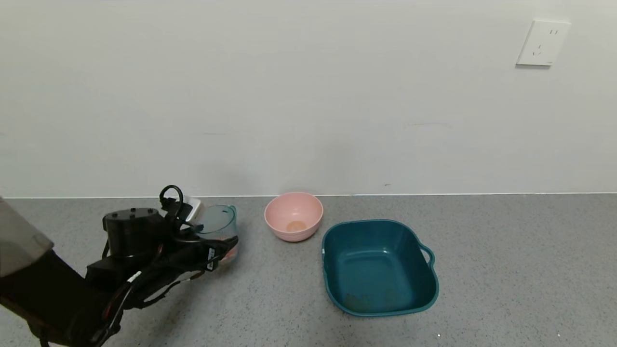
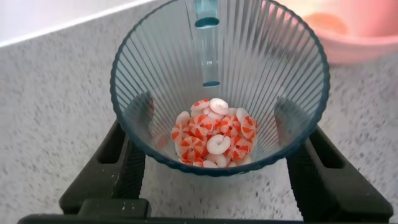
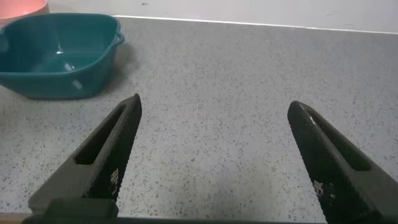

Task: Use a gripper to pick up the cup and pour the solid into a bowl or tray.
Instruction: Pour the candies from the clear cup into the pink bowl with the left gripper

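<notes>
Cup (image 2: pixel 219 87), between the fingers (image 2: pixel 127 168) of my left gripper (image 2: pixel 217 168) and squeezed low on its ribbed wall, looks light, stiff, slippery; I would grip gently; right gripper (image 3: pixel 211 155) wide open, empty.

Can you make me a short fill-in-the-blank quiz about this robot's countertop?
1. The left pincer has a finger on each side of the ribbed ____.
2. The orange-and-white candies lie inside the ____.
3. The pink bowl stands between the cup and the teal ____.
Answers: measuring cup; measuring cup; basin.
</notes>
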You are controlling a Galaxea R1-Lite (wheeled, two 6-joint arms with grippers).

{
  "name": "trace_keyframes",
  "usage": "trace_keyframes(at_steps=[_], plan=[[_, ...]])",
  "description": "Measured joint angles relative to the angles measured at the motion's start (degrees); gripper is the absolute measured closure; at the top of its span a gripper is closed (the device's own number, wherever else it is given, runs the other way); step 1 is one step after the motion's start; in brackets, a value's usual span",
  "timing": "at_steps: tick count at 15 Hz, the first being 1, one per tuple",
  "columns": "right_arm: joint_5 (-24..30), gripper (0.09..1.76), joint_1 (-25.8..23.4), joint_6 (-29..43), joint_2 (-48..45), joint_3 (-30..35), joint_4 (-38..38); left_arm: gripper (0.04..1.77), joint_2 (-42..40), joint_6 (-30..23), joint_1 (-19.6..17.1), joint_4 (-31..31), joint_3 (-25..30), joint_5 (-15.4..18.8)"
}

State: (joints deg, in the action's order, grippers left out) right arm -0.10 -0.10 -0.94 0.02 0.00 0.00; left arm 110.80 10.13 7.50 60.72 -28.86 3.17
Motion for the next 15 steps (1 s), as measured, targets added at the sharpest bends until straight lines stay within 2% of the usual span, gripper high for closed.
trace_keyframes(at_steps=[4,6,9,15], plan=[[0.0,0.14,0.0,0.0,0.0,0.0,0.0,0.5,-5.9,0.7,1.1,-11.9,-8.7,-0.8],[0.0,0.14,0.0,0.0,0.0,0.0,0.0,0.5,-7.9,1.1,2.5,-15.8,-11.9,-1.7],[0.0,0.14,0.0,0.0,0.0,0.0,0.0,0.5,-9.2,5.7,3.9,-19.5,-16.7,-4.4],[0.0,0.14,0.0,0.0,0.0,0.0,0.0,0.5,-8.5,17.1,4.4,-28.7,-26.5,-8.5]])
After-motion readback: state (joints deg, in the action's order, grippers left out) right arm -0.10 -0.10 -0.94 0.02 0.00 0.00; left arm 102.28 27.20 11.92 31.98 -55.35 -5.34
